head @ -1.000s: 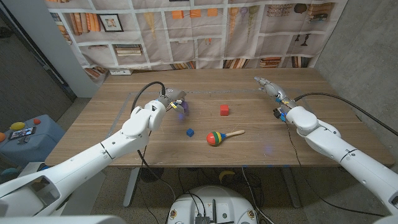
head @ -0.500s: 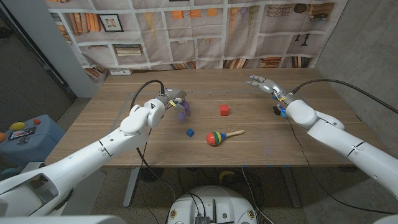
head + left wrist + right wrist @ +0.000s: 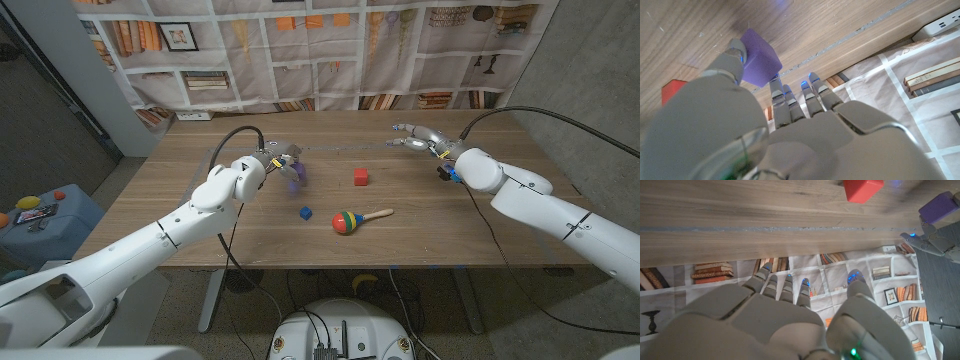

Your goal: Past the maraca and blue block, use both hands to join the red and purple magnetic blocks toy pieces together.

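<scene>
My left hand [image 3: 283, 162] holds the purple block [image 3: 293, 172] a little above the table, left of the middle; the left wrist view shows the purple block [image 3: 759, 59] pinched between the thumb and the fingers [image 3: 790, 100]. The red block [image 3: 361, 177] sits on the table [image 3: 200, 215] between my hands and also appears as a red block [image 3: 862, 189] in the right wrist view. My right hand [image 3: 418, 138] hovers open beyond and to the right of it, fingers spread toward the middle. The blue block [image 3: 306, 213] and the maraca [image 3: 356, 219] lie nearer to me.
A white power strip [image 3: 195, 116] lies at the table's far left edge. A bookshelf-print backdrop [image 3: 330, 50] hangs behind the table. Cables run off both arms. A blue bin with toys [image 3: 35, 220] stands on the floor to the left.
My right hand has swung left toward the table's middle, closer to the red block. My left hand has stayed in place with the purple block still in it.
</scene>
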